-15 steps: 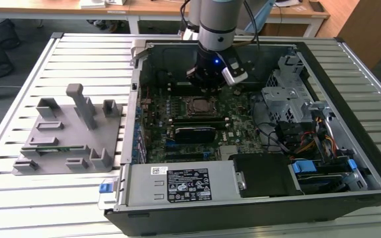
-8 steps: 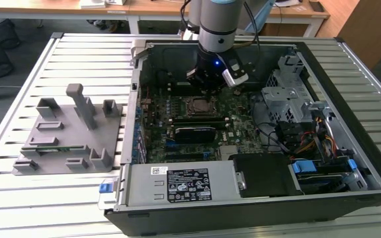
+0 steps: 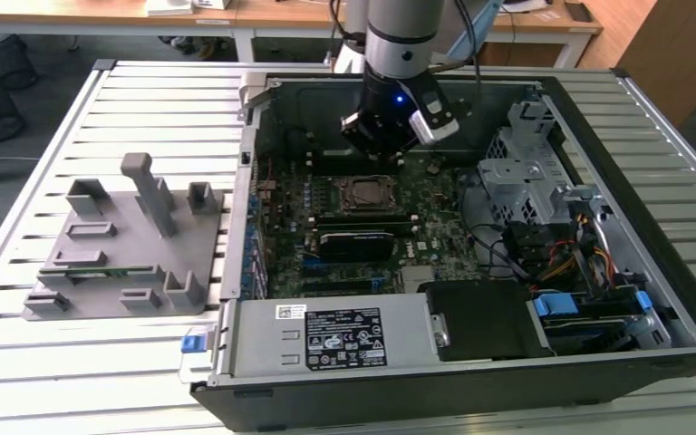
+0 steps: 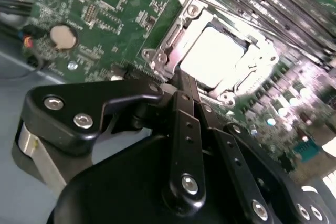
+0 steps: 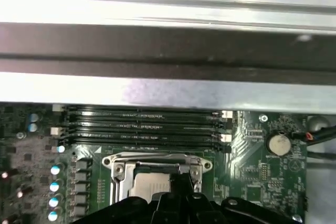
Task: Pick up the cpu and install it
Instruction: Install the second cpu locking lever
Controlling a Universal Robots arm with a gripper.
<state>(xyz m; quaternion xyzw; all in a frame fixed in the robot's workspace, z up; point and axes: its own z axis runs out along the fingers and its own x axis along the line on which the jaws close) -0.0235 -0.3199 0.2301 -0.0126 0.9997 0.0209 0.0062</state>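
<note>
- Silver and glaring, the cpu [image 4: 212, 56] sits flat inside the socket frame [image 4: 173, 40] on the motherboard [image 4: 105, 3]; in the second wrist view its top is washed out by light, so I can't make out its green edge.
- I read the chip as lying in the socket, not in the claw: nothing is between the fingers that I can see.
- My gripper [image 4: 184, 85] hangs just beside the socket's edge in the second wrist view, its black fingers [image 4: 186, 129] drawn together into one narrow stack, so I call the claw closed and empty. Whether the tips touch the frame or stay just above it, I cannot tell.
- From the first wrist view the gripper [image 5: 181, 182] stands over the metal frame [image 5: 123, 169], with the pale chip surface [image 5: 149, 184] showing beside it.
- Past the socket run four dark memory slots [image 5: 142, 127], parallel to one another, and a round coin battery [image 5: 278, 142] lies well apart to one side.
- From the exterior view, the arm [image 3: 399, 36] comes down into the open computer case [image 3: 590, 227], the gripper [image 3: 379, 145] hovering near the socket [image 3: 364, 193] toward the case's far wall.
- On the exterior view's left, a grey fixture block [image 3: 130, 245] rests on the slatted table [image 3: 33, 163], well apart from the arm.
</note>
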